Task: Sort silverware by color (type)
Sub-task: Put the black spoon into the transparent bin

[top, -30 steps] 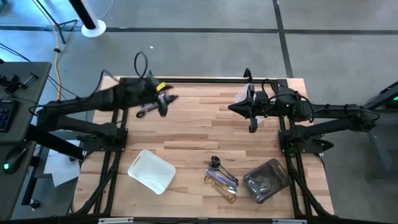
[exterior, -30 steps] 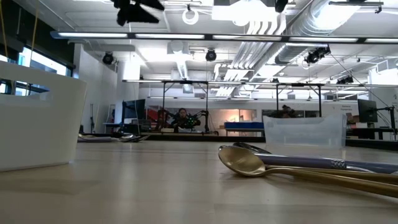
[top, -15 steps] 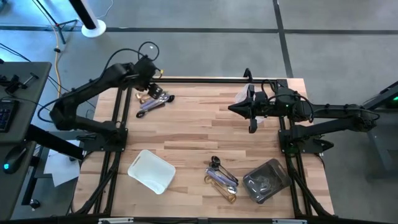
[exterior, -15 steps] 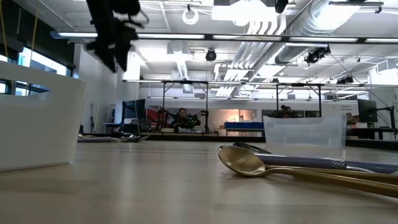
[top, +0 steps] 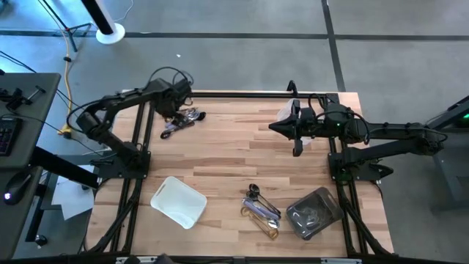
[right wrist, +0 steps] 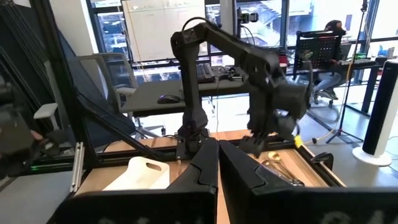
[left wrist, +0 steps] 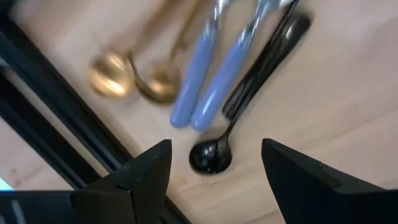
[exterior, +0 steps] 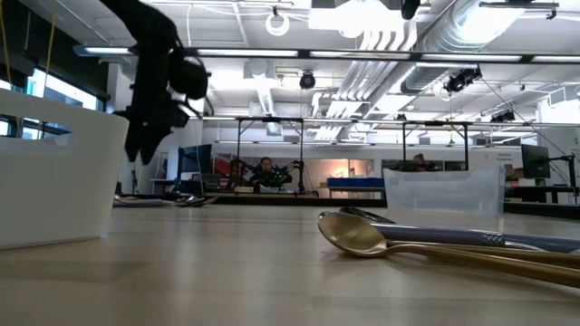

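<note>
In the high view the left gripper (top: 178, 104) sits at the upper left of the frame, over the far left corner of the table (top: 234, 150), right beside a small pile of silverware (top: 182, 119) lying there. One second ago that arm stretched out high and flat with its gripper further right over the same pile; half a second ago it had arched up with the gripper at the table edge; now the arm is folded back in a bend and the gripper has dropped closer to the pile. In the low view the gripper has likewise come down from the top edge of the frame to hang in the upper left, just right of the white tray (exterior: 54, 181). Its fingers stand wide apart with nothing between them, and the left wrist view looks down between them onto a black spoon (left wrist: 249, 109), two blue-handled pieces (left wrist: 214, 74) and two gold spoons (left wrist: 134, 78) lying side by side on the wood. The right gripper (top: 274, 127) hangs in the upper centre-right of the high view, fingers pressed together and empty, exactly where it was a second ago. A second cluster of silverware (top: 262, 211) lies at the lower centre, between the white tray (top: 178, 201) and a clear tray (top: 314, 213) holding dark pieces, all unmoved.
</note>
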`<state>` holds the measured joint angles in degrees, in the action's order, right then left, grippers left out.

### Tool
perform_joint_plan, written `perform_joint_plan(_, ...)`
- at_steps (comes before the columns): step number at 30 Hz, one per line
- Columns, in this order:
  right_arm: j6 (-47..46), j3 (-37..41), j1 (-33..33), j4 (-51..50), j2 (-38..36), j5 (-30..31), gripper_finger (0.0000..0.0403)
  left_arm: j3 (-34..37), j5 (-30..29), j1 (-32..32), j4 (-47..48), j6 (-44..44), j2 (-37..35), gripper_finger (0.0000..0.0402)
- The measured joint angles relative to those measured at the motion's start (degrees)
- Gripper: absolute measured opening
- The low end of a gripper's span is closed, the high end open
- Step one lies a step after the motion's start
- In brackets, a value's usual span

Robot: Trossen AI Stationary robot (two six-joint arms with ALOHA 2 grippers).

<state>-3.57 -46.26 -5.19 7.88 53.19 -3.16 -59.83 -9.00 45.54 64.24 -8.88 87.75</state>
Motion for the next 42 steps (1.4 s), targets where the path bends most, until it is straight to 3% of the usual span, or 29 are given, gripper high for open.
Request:
perform_joint_plan(6, 2.0, 0.0, 0.0, -0.1, 0.0, 0.0, 0.0000, 7.7, 4.3, 0.0, -7.0, 0.1, 0.2, 0.0238)
perform_joint_plan(13, 2.5, 0.0, 0.0, -0.4, 0.0, 0.0, 0.0000, 12.0, 4.5, -0.3, -13.6, 2.3, 0.1, 0.0238)
perform_joint_plan(29, 2.4, 0.0, 0.0, -0.4, 0.0, 0.0, 0.0000, 11.9, 5.8, -0.3, -14.8, 7.5, 6.7, 0.0238)
perform_joint_plan(37, 2.2, 0.0, 0.0, -0.3, 0.0, 0.0, 0.0000, 12.0, 6.3, -0.3, -14.9, 9.4, 6.6, 0.0238)
perform_joint_plan(42, 2.4, 0.0, 0.0, -0.3, 0.0, 0.0, 0.0000, 12.1, 6.8, -0.3, -14.9, 9.4, 6.6, 0.0212)
